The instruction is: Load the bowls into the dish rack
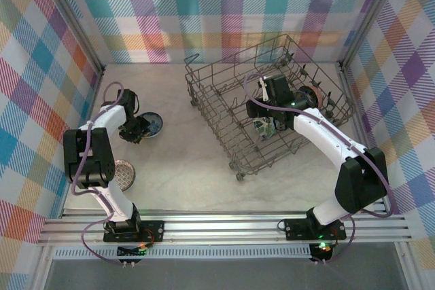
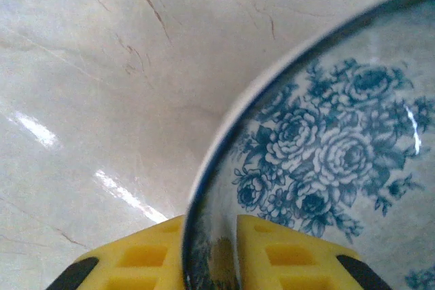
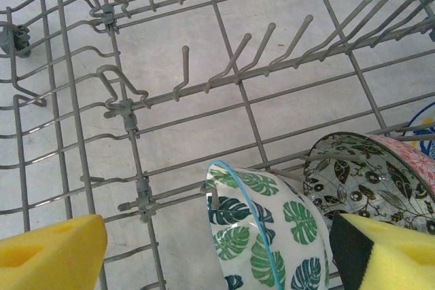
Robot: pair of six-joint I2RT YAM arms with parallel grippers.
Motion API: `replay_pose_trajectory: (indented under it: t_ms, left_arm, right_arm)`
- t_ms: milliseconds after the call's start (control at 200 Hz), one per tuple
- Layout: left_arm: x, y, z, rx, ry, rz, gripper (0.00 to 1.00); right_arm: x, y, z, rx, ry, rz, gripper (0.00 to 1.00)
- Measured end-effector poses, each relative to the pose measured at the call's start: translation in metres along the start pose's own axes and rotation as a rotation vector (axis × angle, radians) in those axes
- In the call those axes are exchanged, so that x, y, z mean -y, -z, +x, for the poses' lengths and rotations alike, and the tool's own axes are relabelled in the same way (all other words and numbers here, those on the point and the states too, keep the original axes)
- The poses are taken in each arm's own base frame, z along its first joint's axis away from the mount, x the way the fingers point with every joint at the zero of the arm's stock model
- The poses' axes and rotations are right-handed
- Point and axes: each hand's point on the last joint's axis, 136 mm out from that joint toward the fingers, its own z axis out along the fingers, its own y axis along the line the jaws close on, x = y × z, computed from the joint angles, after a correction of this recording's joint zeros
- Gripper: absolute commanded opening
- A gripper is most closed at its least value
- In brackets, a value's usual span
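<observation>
A blue-white rose-patterned bowl point(image 2: 333, 154) sits on the marble table at the left point(image 1: 152, 123). My left gripper point(image 2: 211, 236) is closing on its near rim, one yellow pad outside and one inside point(image 1: 139, 129). A tan-brown bowl point(image 1: 124, 172) lies on the table beside the left arm. In the dish rack point(image 1: 224, 110), a green leaf-print bowl point(image 3: 272, 236) stands on edge between tines, with a grey dark-leaf bowl point(image 3: 353, 174) and a red-orange one point(image 3: 411, 157) behind it. My right gripper point(image 3: 217, 263) hangs open just over the green bowl point(image 1: 264, 127), its fingers apart from it.
The grey wire rack's floor point(image 3: 204, 134) has rows of upright tines and several free slots to the left of the bowls. Plaid walls close in the table on three sides. Bare marble lies between the blue-white bowl and the rack.
</observation>
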Motion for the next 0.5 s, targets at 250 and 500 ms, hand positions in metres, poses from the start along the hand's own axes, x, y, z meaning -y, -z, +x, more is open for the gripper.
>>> replay_pose_trajectory:
  t_ms: [250,500]
  left_arm:
    - [0.006,0.009,0.003,-0.005,-0.030,0.039,0.11]
    - [0.015,0.052,0.011,0.069,-0.083,0.133,0.05]
  right_arm:
    - [-0.001,0.000,0.000,-0.001,-0.011,-0.003,0.87]
    - [0.000,0.001,-0.004,0.006,-0.020,-0.004,0.87]
